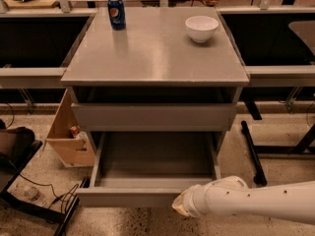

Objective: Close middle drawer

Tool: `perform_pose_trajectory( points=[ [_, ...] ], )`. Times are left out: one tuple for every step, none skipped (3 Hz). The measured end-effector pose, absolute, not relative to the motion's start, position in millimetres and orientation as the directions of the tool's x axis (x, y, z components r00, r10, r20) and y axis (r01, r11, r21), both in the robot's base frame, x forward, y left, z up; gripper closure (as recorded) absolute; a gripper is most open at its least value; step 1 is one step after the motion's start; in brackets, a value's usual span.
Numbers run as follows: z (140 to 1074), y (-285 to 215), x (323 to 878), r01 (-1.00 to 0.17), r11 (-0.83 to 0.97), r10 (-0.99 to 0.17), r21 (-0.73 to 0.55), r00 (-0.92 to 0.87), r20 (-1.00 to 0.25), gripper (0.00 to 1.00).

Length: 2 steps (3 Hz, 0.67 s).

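Right at the bottom, a fat white arm comes in from the right side. At its end is the gripper, a small yellowish tip. It sits low down, right up against the front of the middle drawer, toward the right end of that front. It looks like it is touching the front, but it is hard to be sure. You cannot tell if the gripper is spread wide or pressed together, because only its back end shows. The middle drawer is pulled far out toward us, so its front is just left of the gripper and its inside is just behind it. The drawer is wide, grey and not deep, with a flat grey bottom and low side walls, and nothing shows inside it. Above and behind it is another grey drawer, which sticks out only a little. A dark gap runs over that one, under the grey tabletop. Left of the cabinet, a brown box sits on the speckled floor, with black cables nearby. At the far end of the tabletop, a blue soda can stands up on the left. A white bowl sits on the right, well apart from the can.
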<state>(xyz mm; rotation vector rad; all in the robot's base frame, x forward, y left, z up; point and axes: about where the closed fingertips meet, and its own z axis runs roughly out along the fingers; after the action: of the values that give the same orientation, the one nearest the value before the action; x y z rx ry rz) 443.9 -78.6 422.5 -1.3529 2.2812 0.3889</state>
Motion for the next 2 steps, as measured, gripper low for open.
perform_pose_trajectory(
  points=[
    [412.3, -75.7, 463.5, -0.880, 0.475, -0.749, -0.002, -0.403, -0.525, 1.00],
    [412.3, -76.0, 462.2, -0.880, 0.475, -0.749, -0.002, -0.403, -0.525, 1.00]
  ],
)
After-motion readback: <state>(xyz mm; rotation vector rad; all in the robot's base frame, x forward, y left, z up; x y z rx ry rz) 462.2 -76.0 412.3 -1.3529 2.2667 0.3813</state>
